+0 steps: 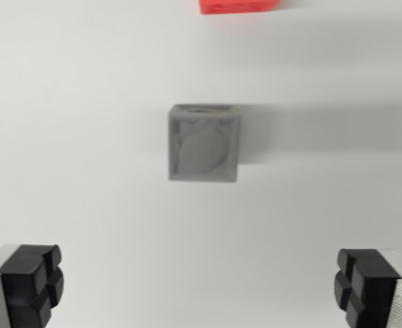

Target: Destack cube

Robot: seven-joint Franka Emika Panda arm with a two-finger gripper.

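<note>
A grey cube with a round recess on its face rests on the white table, near the middle of the wrist view. Part of a red cube shows at the top edge, cut off by the frame, well apart from the grey one. My gripper hangs open above the table on the near side of the grey cube. Its black fingertips stand wide apart at the lower corners, with nothing between them.
The grey cube casts a soft shadow toward the wrist view's right. Bare white table surface lies all around both cubes.
</note>
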